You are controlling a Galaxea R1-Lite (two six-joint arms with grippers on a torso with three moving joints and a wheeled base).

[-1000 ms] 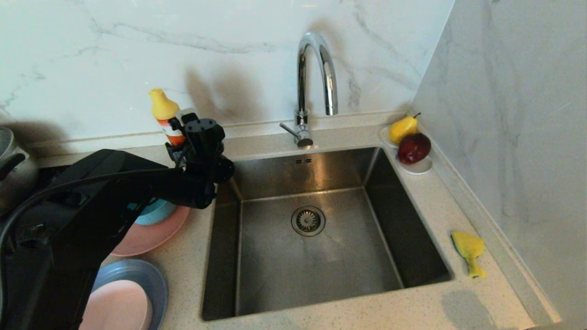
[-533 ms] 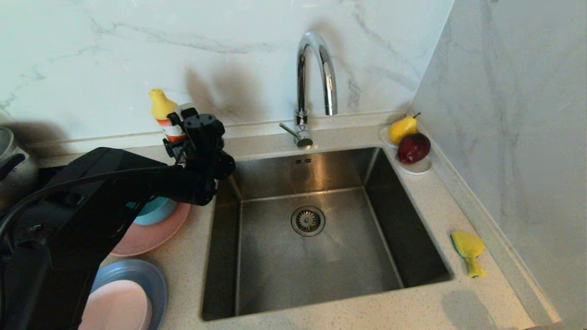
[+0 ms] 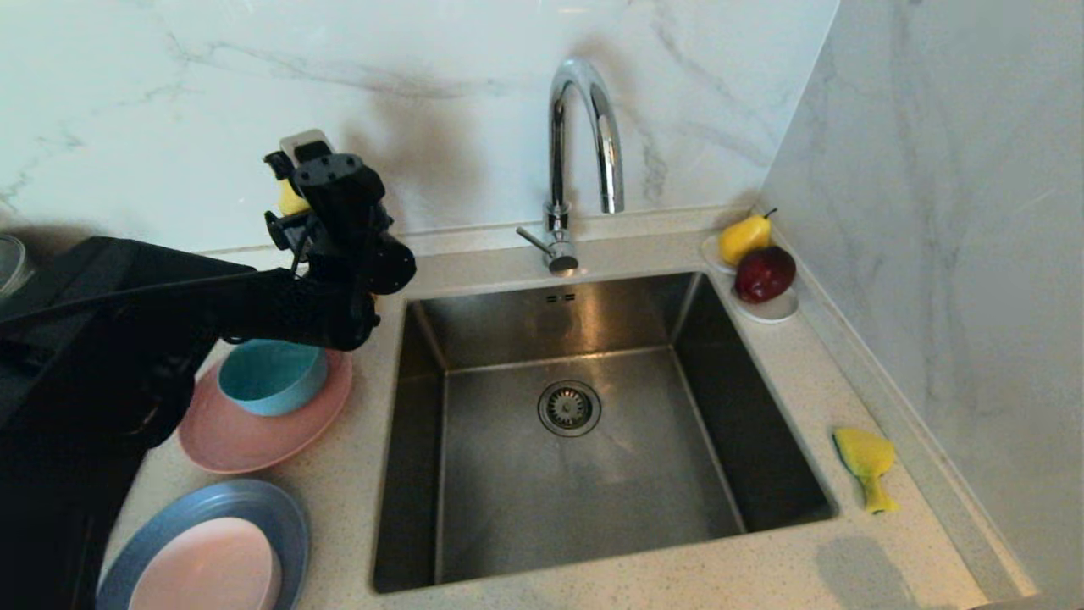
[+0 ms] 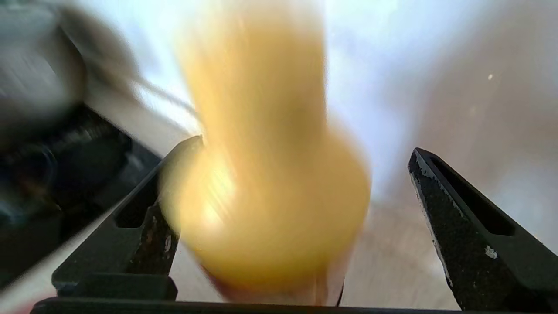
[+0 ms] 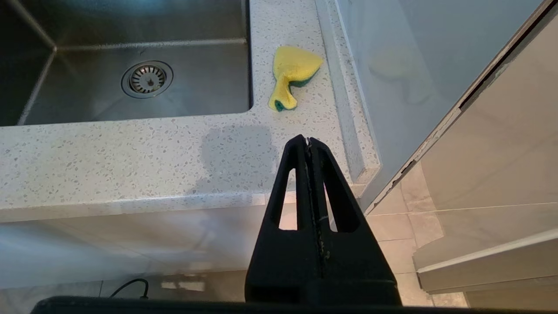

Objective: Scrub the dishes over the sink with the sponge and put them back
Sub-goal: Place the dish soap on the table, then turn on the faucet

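my left gripper (image 4: pixel 305 152) is spread wide and grasps nothing; the yellow bottle (image 4: pixel 266 174) stands between its fingers. my right gripper (image 5: pixel 308 140) is pressed closed, parked above the counter near its front edge. the sponge (image 3: pixel 865 462) lies at 3 o'clock of the sink (image 3: pixel 584 474); the dishes (image 3: pixel 254 424) at 9 o'clock.

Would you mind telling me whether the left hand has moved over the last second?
Yes. The left hand has risen along the wall, uncovering the teal bowl.
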